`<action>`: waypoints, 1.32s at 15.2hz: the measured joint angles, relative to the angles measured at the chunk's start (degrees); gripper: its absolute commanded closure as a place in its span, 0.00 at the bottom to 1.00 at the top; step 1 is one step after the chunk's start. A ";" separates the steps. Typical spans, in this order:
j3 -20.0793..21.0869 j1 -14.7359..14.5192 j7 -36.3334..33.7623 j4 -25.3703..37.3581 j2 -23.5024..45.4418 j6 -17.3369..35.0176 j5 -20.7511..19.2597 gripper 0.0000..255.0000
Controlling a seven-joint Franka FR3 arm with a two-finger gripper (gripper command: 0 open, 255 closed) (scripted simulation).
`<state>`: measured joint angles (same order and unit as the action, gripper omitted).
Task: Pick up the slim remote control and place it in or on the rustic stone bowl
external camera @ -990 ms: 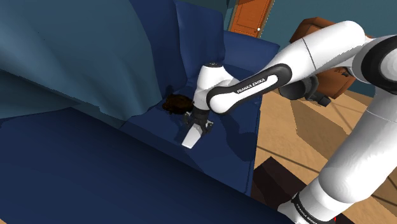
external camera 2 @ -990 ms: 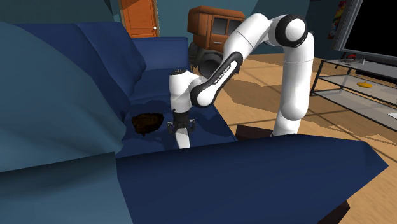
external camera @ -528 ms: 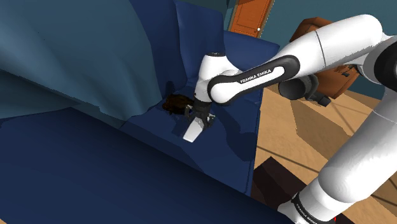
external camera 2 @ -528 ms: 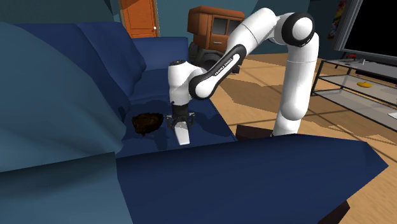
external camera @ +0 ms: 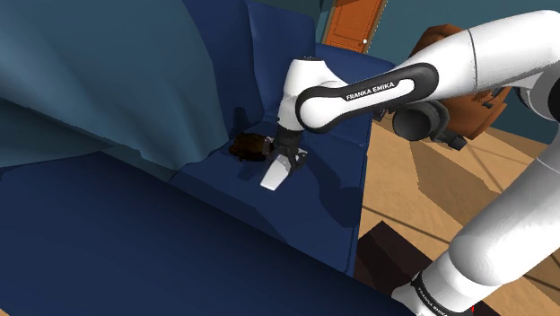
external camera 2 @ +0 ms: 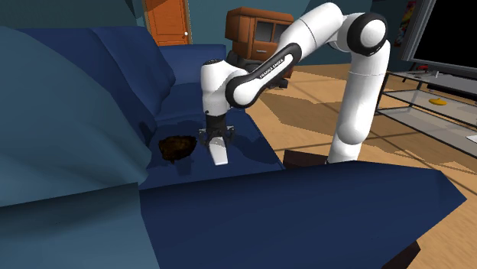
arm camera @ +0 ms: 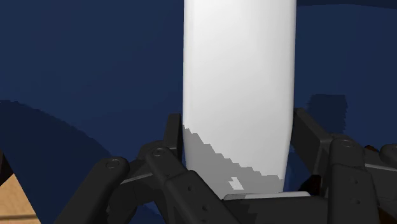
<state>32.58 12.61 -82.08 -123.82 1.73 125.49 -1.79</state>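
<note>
Count: one slim white remote [external camera: 274,171], one rough dark-brown bowl [external camera 2: 176,147], one black two-finger gripper [external camera 2: 217,139].
Gripper: clamped on the remote's upper end.
Remote: beside bowl, apart, over blue sofa seat [external camera 2: 256,149].

Wrist view: the white remote [arm camera: 238,95] runs off the top edge with its far end cut away, and its near end sinks behind the black gripper [arm camera: 238,149]. The fingers [arm camera: 173,135] close in on either side, but their pads are tucked behind the remote's edges.

On the shoulder view, the gripper covers one side of the dark bowl [external camera: 250,146], and the bowl's inside is too dark to read.

Second exterior view: the door [external camera 2: 167,21] is clipped at the top and the arm crosses the orange truck [external camera 2: 252,30]. The stand [external camera 2: 306,159] is a mere sliver behind the blue sofa [external camera 2: 306,206]. A yellow speck [external camera 2: 437,99] far off is too small to name.
</note>
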 measured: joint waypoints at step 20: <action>-3.10 -0.91 0.95 30.85 18.63 -14.72 -9.22 1.00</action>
<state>29.48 11.70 -81.14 -92.97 20.37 110.78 -11.00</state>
